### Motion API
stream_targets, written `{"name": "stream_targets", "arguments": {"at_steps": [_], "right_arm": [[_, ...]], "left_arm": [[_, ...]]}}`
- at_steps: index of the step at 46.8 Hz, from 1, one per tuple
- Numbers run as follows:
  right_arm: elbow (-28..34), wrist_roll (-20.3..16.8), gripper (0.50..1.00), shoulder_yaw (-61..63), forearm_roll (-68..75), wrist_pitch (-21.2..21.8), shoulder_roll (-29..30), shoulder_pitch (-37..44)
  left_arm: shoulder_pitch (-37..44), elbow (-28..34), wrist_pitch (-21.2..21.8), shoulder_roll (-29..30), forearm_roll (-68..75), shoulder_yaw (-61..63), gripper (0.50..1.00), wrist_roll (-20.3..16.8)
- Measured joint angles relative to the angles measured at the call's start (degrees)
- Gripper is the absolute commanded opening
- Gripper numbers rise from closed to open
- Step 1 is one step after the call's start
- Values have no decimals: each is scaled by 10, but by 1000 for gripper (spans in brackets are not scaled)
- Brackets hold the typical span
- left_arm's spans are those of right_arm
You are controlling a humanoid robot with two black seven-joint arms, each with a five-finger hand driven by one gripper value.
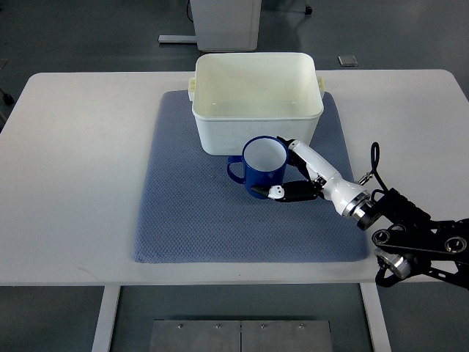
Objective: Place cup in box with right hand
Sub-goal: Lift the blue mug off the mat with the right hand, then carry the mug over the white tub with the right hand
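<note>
A blue cup (261, 167) with a white inside is held upright above the blue-grey mat (190, 213), just in front of the white box (256, 99). Its handle points left. My right hand (284, 170) comes in from the lower right and wraps the cup's right side, with one finger (299, 152) along the rim side and a thumb (278, 193) at its front base. The box is open and shows nothing inside. The left arm does not show.
The mat lies on a white table (66, 183). Beyond the table's far edge stands a white cabinet base (227, 26) on the grey floor. The right arm's black linkage (418, 246) hangs over the table's front right corner.
</note>
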Motion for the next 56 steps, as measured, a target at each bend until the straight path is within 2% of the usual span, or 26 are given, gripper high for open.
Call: {"name": "stream_targets", "arguments": {"at_steps": [19, 48, 56], "right_arm": [[26, 0, 500, 0, 12, 1, -18, 46], [26, 0, 500, -1, 79, 27, -16, 154], [21, -11, 500, -1, 81, 31, -15, 168]], "left_arm": [[0, 0, 0, 0, 0, 0, 1000, 0], [0, 0, 0, 0, 0, 0, 1000, 0], [0, 0, 0, 0, 0, 0, 1000, 0]]}}
